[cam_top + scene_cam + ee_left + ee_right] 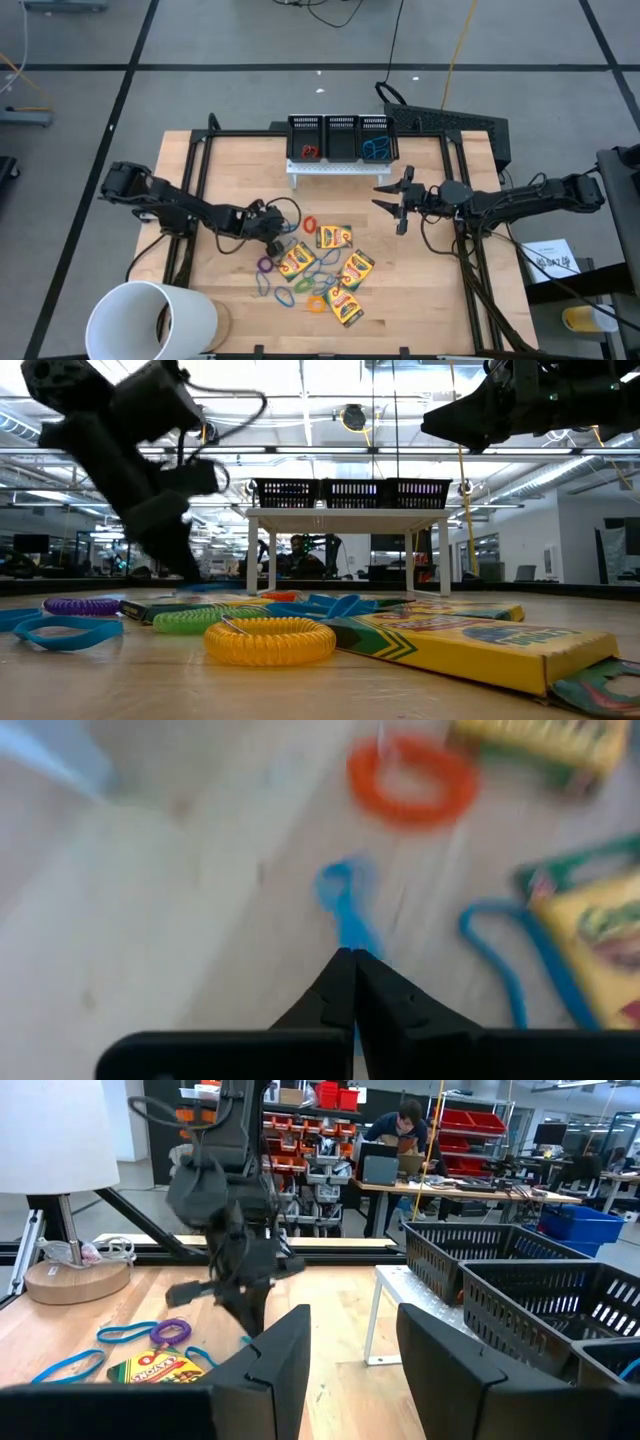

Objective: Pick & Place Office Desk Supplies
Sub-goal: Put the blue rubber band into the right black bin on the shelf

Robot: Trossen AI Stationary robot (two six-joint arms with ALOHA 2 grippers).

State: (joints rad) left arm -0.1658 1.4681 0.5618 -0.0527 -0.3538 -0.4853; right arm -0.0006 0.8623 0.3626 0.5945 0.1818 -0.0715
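Several yellow-and-green crayon boxes [333, 237] lie flat on the wooden table among loose rubber bands: red [310, 224], purple [265, 265], orange [410, 780] and blue [500, 955]. My left gripper [352, 958] slants down at the left edge of this pile [279, 238], shut on a blue rubber band [345, 905]. Over the table's right half, my right gripper [398, 203] hangs level and open with nothing between its fingers [290, 1350]. My left gripper pinches one end of the blue rubber band [352, 942] between its two fingertips, coming from above at a slant from the table's left. The band runs out from the tips as a narrow drawn-out loop. Whether its far end [335, 880] lies on the table, I cannot tell.
Three black mesh bins [340, 138] stand on a white rack [335, 168] at the table's far middle; one holds red bands, another blue ones. A lamp with a large white shade stands at the near left corner. Bare wood stretches left of the pile.
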